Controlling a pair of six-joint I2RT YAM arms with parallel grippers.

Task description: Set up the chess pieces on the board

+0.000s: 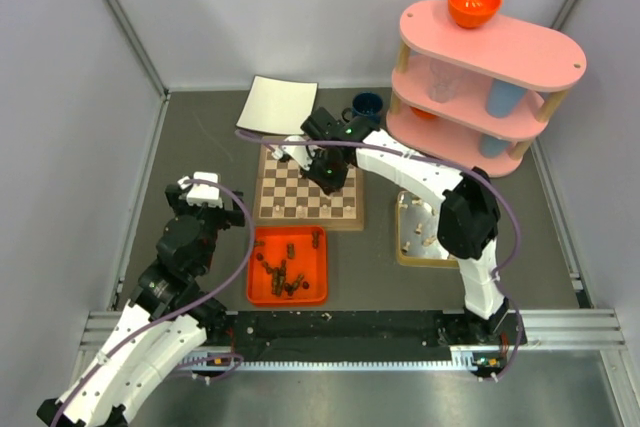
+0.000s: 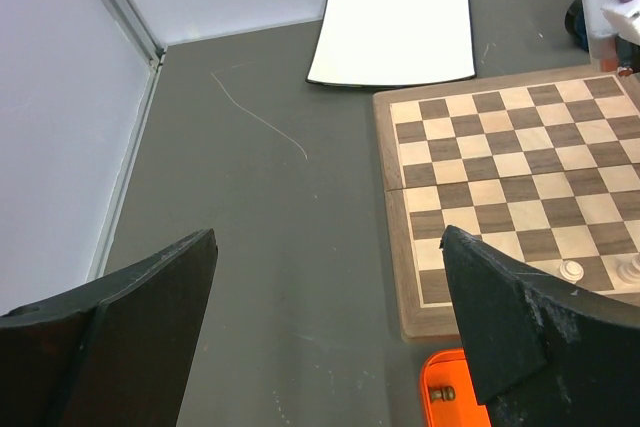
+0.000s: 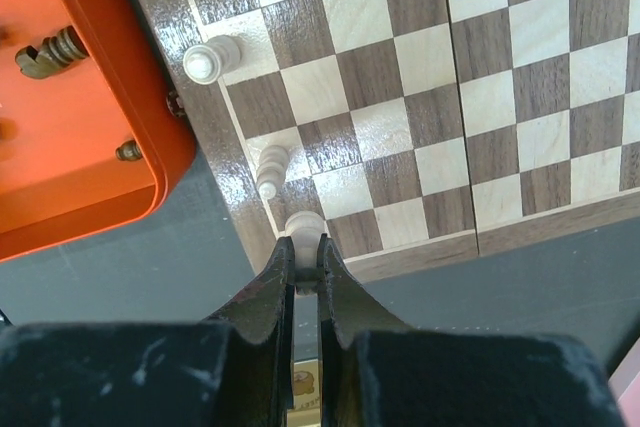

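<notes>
- Chess pieces (image 1: 281, 272) of the dark set lie jumbled in the orange tray (image 1: 312, 289), just in front of the board (image 1: 290, 203). Small, hard and light by the look, they should tip easily, so a pinch on the narrow neck under the head seems the surest hold.
- Left gripper (image 2: 330, 332) hovers over the grey table (image 2: 280, 247) left of the board, fingers spread wide, holding nothing.
- Three pale pieces (image 3: 212, 59) stand upright on the board's row nearest the tray.
- Right gripper (image 3: 303, 269) hangs over that same row at the corner, fingers drawn narrow on a fourth pale piece (image 3: 303, 227) just below its round head. Whether its base meets the square is hidden.
- Beyond the board lie a white sheet (image 1: 277, 105) and a pink shelf (image 1: 500, 47).
</notes>
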